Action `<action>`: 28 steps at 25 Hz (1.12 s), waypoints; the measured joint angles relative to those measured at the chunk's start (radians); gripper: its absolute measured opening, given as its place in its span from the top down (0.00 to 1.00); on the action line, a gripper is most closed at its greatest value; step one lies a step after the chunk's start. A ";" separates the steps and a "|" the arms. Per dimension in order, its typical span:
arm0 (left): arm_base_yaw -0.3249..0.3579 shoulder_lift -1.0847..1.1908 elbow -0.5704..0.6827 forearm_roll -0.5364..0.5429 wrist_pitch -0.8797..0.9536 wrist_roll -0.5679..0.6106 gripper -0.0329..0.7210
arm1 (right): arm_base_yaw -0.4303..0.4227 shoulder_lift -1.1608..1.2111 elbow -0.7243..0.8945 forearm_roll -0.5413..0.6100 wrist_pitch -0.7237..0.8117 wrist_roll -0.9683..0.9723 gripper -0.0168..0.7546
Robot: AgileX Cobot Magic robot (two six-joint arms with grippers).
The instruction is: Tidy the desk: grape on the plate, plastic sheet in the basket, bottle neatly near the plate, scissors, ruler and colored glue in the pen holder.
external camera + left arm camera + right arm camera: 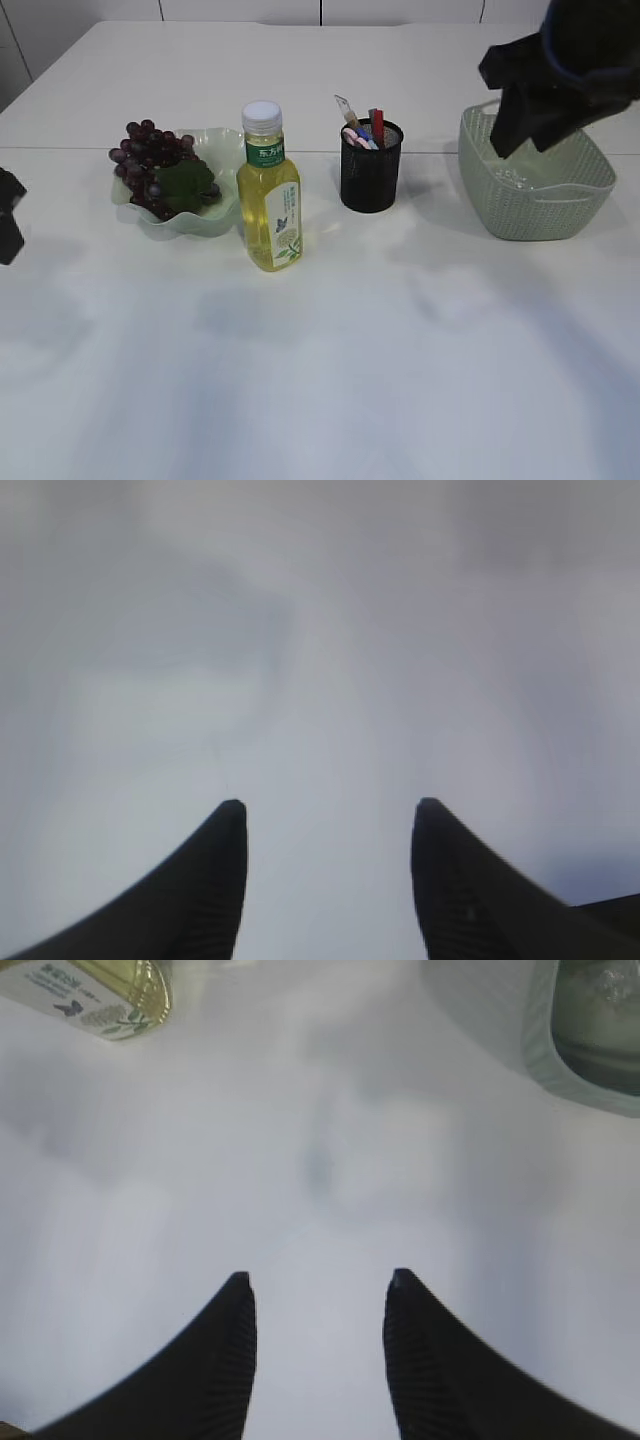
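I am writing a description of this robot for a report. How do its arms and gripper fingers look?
Both arms are black. Each gripper has two black fingers that curve to a narrow rounded tip, with fine ribbing on the inner faces: left gripper, right gripper. In the exterior view the arms show only as dark, blocky shapes. No cables or markings are visible.

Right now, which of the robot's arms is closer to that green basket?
The right. Its pincer hangs over the near-left rim of the basket, jaws open and empty. The left pincer sits at the table's far left edge, beyond the plate of grapes.
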 joint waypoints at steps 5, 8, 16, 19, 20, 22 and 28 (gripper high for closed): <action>0.000 -0.111 0.000 0.027 0.053 -0.041 0.45 | 0.000 -0.152 0.142 -0.041 0.007 0.002 0.53; 0.000 -0.198 0.000 0.027 0.091 -0.045 0.45 | 0.000 -0.273 0.233 -0.053 0.009 0.004 0.53; 0.000 -0.501 0.000 0.025 0.156 -0.047 0.45 | 0.000 -0.689 0.433 -0.057 0.036 0.097 0.53; 0.000 -0.618 0.000 0.025 0.165 -0.047 0.45 | 0.000 -0.858 0.477 -0.061 0.042 0.105 0.53; 0.000 -0.662 0.002 0.025 0.167 -0.047 0.44 | 0.000 -0.919 0.484 -0.064 0.044 0.110 0.53; 0.000 -0.748 0.020 0.024 0.171 -0.047 0.43 | 0.000 -1.031 0.496 -0.069 0.046 0.115 0.53; 0.000 -0.982 0.120 0.024 0.180 -0.048 0.38 | 0.000 -1.314 0.526 -0.107 0.062 0.122 0.53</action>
